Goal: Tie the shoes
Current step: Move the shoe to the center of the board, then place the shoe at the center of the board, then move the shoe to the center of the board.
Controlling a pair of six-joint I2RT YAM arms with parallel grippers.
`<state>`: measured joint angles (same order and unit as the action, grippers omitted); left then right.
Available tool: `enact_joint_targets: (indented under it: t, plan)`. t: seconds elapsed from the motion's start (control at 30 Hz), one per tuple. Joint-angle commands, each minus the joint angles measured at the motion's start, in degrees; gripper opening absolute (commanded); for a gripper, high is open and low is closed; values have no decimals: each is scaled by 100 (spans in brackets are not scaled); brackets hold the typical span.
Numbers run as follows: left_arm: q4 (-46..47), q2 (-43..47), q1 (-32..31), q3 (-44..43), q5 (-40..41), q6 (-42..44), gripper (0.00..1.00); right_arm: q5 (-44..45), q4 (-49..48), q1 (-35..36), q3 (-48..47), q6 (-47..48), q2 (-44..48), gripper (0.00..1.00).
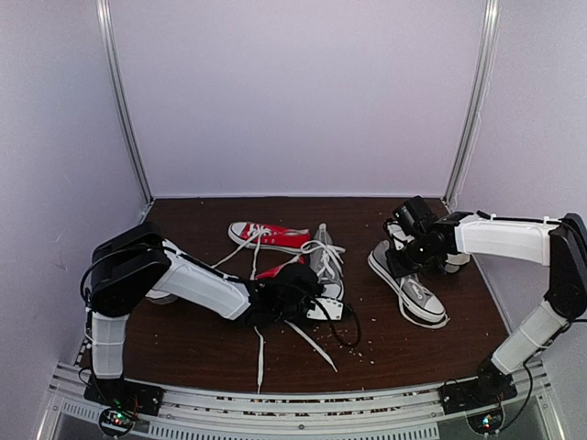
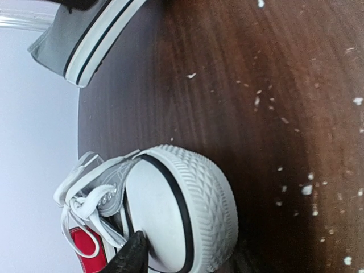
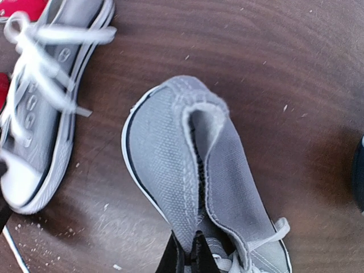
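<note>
Location of work pieces: both grey shoes lie on the counter with laces undone. The centre grey shoe lies just beside the red sneakers, toe toward the arms. The right grey shoe lies apart, toward the right side. The left pincer is at the centre shoe's toe cap. One finger bears on the white rubber, but the opposite finger is not clearly shown, so whether a grip is made cannot be told. The right pincer is pressed together, low over the right shoe's tongue area; whether a lace is caught between the tips cannot be made out. Risks noted: (1) The toe cap is rounded rubber, so a hold there may slide off, or the shoe may pivot on the counter once a lace is pulled. (2) The loose laces trail toward the near edge, close by the left arm, and an arm movement could drag or snag them. (3) The red pair's white laces lie close to the grey shoe's, so the wrong lace may be taken. (4) If the right pincer has closed on nothing, or on canvas, a pull will achieve nothing or lift the light shoe. No knot shows on either shoe, so the task is judged to be at an early stage.
</note>
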<state>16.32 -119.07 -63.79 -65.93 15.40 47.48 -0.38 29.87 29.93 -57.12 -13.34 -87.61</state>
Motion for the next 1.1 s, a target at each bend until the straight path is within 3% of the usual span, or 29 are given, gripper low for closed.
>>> enact_joint_targets:
  t: [0.0, 0.1, 0.2, 0.4, 0.57, 0.77, 0.87, 1.07]
  plan:
    - [346, -135, 190, -209, 10, 29, 49, 202, -261, 377, 457, -610, 466, 0]
    - [324, -141, 196, -210, -36, -1, 50, 251, -398, 451, 714, -764, 613, 5]
    - [152, -3, 185, -210, -110, -146, 53, 149, -287, 455, 665, -714, 677, 23]
    - [-775, 1089, 93, -47, -1337, -699, 71, 31, 606, 313, 235, -286, 1060, 50]
    - [-1536, 1898, 99, 13, -2169, -1282, 76, -70, 1004, -170, 431, -161, 1265, 54]
    - [-1660, 2544, 103, 531, -2098, -1900, 76, -1598, 918, -179, 140, 1096, 1008, 57]
    - [-1682, 2772, 102, 808, -1887, -2033, 76, -1123, 1135, 65, -414, 1750, 505, 65]
    - [-1799, 3047, 102, 1077, -1556, -2234, 79, 231, 2048, 164, -1749, 2531, -1272, 70]
